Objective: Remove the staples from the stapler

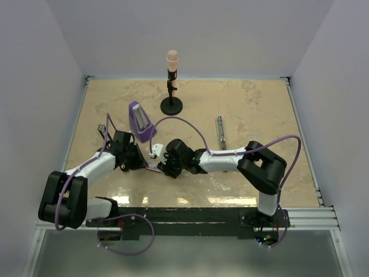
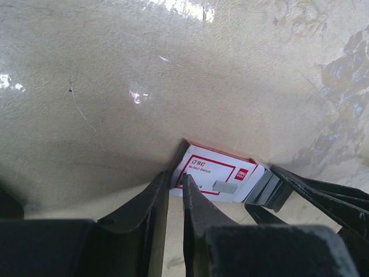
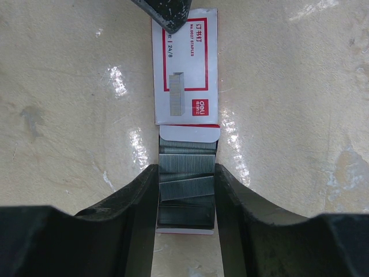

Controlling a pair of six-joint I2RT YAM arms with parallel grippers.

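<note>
My left gripper [image 2: 174, 179] is part open around the far corner of the staple box [image 3: 190, 63]. My right gripper [image 3: 185, 169] clamps the pulled-out tray [image 3: 185, 231] by its sides, with staples [image 3: 187, 191] lying inside. The stapler [image 1: 219, 130] lies on the table [image 1: 259, 109], well apart to the right.

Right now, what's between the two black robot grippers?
A red-and-white cardboard staple box lies between the left gripper and the right gripper, its tray of silver-grey staple strips slid out. The right wrist view shows it.

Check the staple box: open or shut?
Open. The staple box's inner tray sits slid out of the red-and-white sleeve, exposing grey staple strips.
</note>
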